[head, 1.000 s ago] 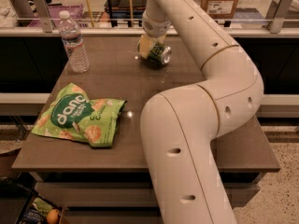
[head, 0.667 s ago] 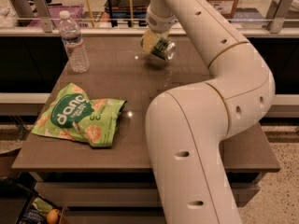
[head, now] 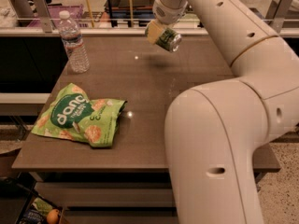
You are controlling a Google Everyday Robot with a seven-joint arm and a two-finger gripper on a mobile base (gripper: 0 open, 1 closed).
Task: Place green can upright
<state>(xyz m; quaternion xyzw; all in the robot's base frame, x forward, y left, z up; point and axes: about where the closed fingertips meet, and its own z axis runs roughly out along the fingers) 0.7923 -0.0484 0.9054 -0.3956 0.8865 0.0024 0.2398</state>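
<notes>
The green can (head: 167, 39) is a small green metal can with a silver end, held tilted in the air above the far part of the brown table (head: 140, 139). Its shadow lies on the tabletop below it. My gripper (head: 158, 32) is at the end of the white arm at the top middle and is shut on the can's upper end. The can touches nothing but the gripper.
A clear plastic water bottle (head: 74, 42) stands upright at the table's far left. A flat green snack bag (head: 77, 116) lies at the left front. My bulky white arm (head: 219, 120) covers the table's right side. A rail and shelves run behind the table.
The gripper has lifted the green can off the tabletop and raised it; the can now hangs tilted above the table. The bottle and bag have not moved.
</notes>
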